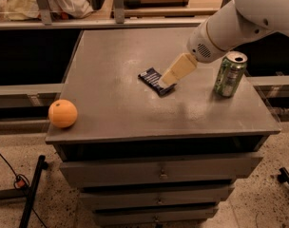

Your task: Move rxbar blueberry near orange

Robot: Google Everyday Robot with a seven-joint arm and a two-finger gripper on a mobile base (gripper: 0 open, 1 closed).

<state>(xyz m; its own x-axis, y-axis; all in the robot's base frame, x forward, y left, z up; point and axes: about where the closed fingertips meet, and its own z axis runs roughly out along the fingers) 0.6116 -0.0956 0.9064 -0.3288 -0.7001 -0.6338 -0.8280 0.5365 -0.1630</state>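
As the grey counter [116, 113] bears everything, a white arm [244, 18] slants in from the right, its gripper [166, 82] low at mid-counter, grip impossible to tell. A green can [229, 74] stands right, the orange [62, 113] sits front-left, and the rxbar blueberry [151, 78] lies at the gripper's tip.

Smooth white arm [239, 25] — cream, blocky gripper [166, 81] over the rxbar blueberry [149, 76].
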